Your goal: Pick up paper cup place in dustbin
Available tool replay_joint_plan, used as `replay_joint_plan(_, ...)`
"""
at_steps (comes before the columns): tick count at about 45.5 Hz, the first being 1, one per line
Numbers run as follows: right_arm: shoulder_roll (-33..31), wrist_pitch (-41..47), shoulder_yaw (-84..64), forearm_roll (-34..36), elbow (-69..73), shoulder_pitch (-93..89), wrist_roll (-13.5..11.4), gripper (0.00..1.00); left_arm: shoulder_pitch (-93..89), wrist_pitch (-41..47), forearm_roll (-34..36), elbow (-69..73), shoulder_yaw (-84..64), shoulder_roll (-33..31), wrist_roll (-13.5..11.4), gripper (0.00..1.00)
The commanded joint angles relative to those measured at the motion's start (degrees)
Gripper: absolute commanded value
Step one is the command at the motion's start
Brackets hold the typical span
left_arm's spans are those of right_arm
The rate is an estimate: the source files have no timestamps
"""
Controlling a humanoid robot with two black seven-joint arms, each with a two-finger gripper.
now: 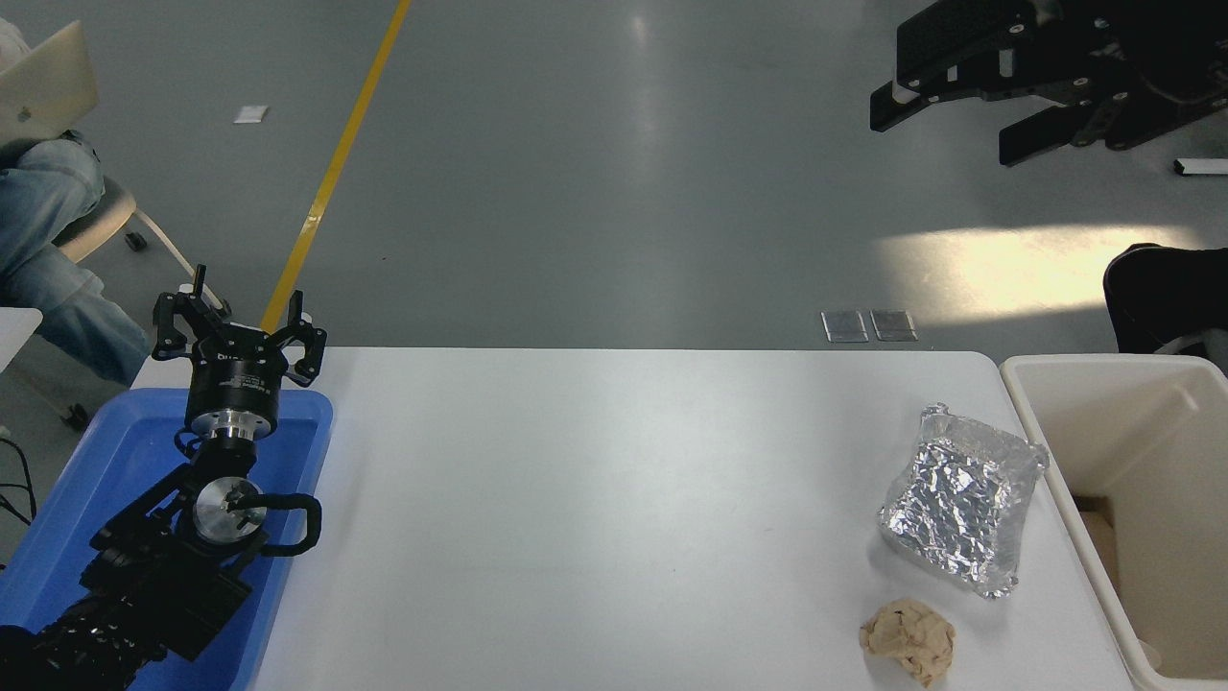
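On the white bench (614, 499) lie a foil packet (962, 499) and a crumpled tan paper ball (908, 639), both beside the cream dustbin (1055, 451), cut off at right. No paper cup shows. Right gripper (950, 120) hangs high, jaws spread, empty. Left gripper (238, 331) parked over the blue tray (115, 451), jaws apart, empty.

The table (595, 499) carries a tray (86, 480) at its left end, with the left gripper (238, 326) over the tray's far edge. A foil packet (962, 499) lies near the right end, a paper ball (908, 640) just in front of it. The dustbin (1031, 422) stands beside the table's right edge. The right gripper (945, 110) hangs beyond the table, far right.
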Motion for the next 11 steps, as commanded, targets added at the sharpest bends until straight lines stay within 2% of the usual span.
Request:
replay_joint_plan(1, 1.4, 0.8, -1.6, 3.3, -0.4, 0.6, -0.2, 1.0, 0.0, 0.0, 0.0, 0.0, -0.1, 0.0, 0.0, 0.99)
replay_joint_plan(11, 1.7, 0.8, -4.3, 4.8, -0.4, 0.7, -0.3, 1.0, 0.0, 0.0, 0.0, 0.0, -0.1, 0.0, 0.0, 0.99)
